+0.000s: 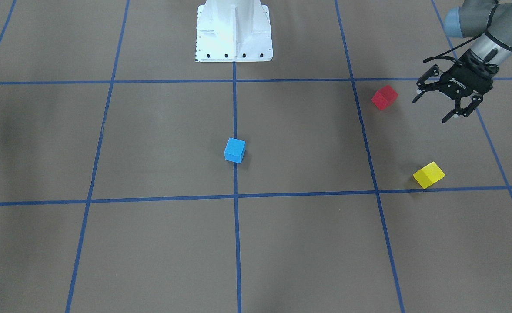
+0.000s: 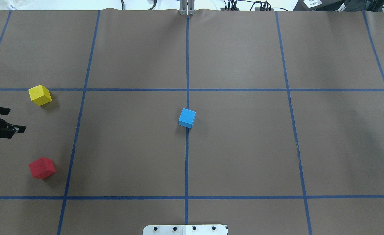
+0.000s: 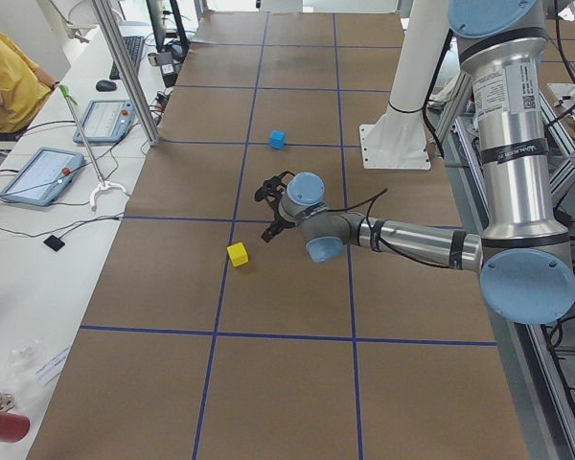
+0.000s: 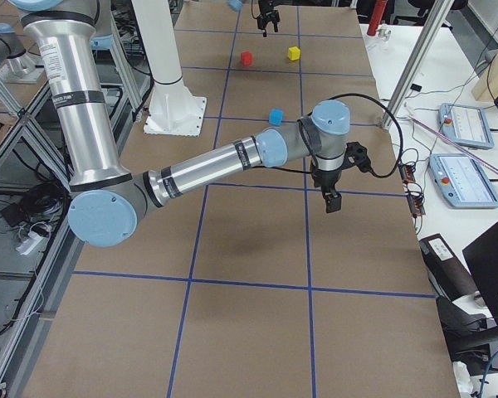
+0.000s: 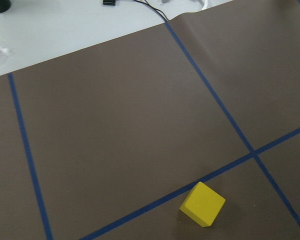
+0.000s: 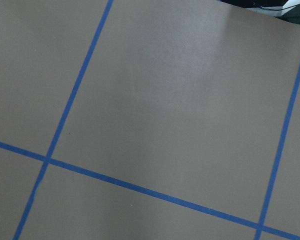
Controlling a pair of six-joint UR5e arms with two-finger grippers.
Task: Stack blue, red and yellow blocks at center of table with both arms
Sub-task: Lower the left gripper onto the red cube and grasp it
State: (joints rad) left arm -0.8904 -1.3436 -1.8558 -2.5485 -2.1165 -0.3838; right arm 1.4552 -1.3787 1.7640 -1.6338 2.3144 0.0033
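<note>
Brown table (image 1: pixel 151 243), left jaws spread in front view, right jaws side-view only, cannot tell

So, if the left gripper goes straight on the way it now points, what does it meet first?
Probably the bare table paper between the red block and the yellow block. The left gripper, jaws open, seems aimed past both, though depth is unclear.
</note>
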